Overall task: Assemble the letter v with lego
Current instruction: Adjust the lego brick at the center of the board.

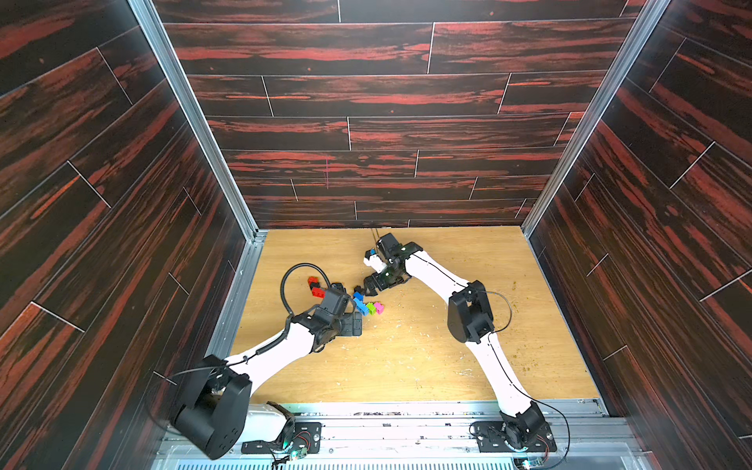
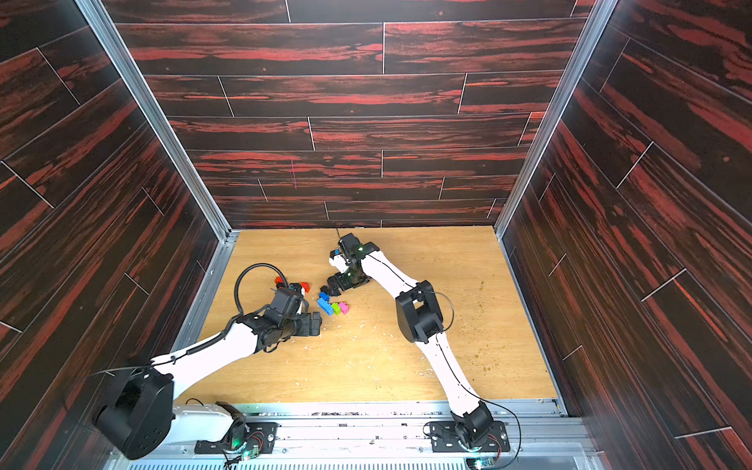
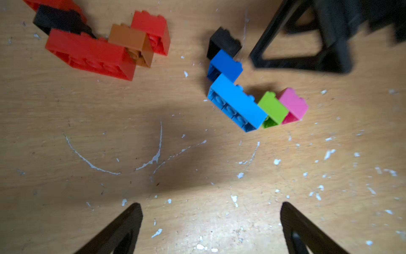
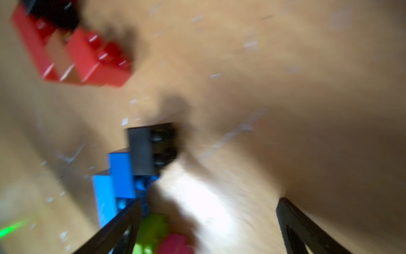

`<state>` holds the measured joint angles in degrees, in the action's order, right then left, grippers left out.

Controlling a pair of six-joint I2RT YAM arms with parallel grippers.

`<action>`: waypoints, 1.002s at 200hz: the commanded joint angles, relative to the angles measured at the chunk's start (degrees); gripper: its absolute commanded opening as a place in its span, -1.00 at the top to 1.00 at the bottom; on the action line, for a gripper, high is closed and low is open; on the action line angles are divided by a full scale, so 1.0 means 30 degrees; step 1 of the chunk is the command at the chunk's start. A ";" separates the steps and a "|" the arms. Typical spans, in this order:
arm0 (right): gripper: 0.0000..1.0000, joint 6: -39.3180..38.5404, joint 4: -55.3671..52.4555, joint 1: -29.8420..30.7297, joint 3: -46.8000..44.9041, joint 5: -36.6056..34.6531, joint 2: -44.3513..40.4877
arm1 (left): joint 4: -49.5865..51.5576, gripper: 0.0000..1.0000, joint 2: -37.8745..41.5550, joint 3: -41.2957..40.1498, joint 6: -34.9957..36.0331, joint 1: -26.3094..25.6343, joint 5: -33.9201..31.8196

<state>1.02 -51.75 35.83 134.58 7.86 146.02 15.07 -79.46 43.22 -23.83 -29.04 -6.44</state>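
- The lego row, black through blue and green to pink, lies bent on the table, well apart from the red cluster.
- The right gripper is spread and empty, just beside the row's black end brick; judged the nearer arm.
- The left gripper is spread and empty over bare table.

White links, black joints, thin black cables, triangular fingers.

Top views overlook everything; both wrist views closely share the lego.
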 commanded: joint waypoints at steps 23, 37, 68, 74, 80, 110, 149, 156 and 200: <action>-0.97 0.1507 0.1953 -0.0247 -0.2277 -0.3444 -0.4293 | 0.1689 -1.00 -0.3210 0.2286 0.0595 -0.0179 -0.2066; -0.97 0.1972 0.2866 -0.0253 -0.4029 -0.4972 -0.5592 | 0.1629 -1.00 -0.4288 0.2891 0.0682 -0.0215 -0.2264; -0.97 0.2843 0.4597 -0.0398 -0.7954 -0.7458 -0.8306 | 0.1425 -1.00 -0.5959 0.4028 0.0613 -0.0222 -0.2818; -0.97 0.3039 0.4913 -0.0424 -0.8721 -0.7934 -0.8807 | 0.1611 -1.00 -0.6340 0.4416 0.0619 -0.0229 -0.2995; -0.97 0.3207 0.5256 -0.0487 -0.9466 -0.8239 -0.9331 | 0.1711 -1.00 -0.6697 0.4730 0.0664 -0.0263 -0.3133; -0.97 0.3798 0.7315 -0.0812 -1.3520 -0.9216 -1.2124 | 0.1658 -1.00 -0.8377 0.5981 0.0725 -0.0278 -0.3197; -0.97 0.4118 0.8561 -0.1276 -1.7478 -1.0041 -1.5232 | 0.1464 -1.00 -1.0313 0.7520 0.0497 -0.0406 -0.2564; -0.97 0.4126 0.8795 -0.1310 -1.8097 -1.0400 -1.5724 | 0.1338 -1.00 -1.0587 0.7757 0.0417 -0.0468 -0.2491; -0.97 0.4945 1.1657 -0.2502 -2.3156 -0.9179 -1.9989 | 0.0899 -1.00 -1.1473 0.8844 0.0241 -0.0771 -0.2198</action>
<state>13.30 -22.59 30.92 70.59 -22.06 91.79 16.29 -112.14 69.21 -22.94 -30.63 -13.54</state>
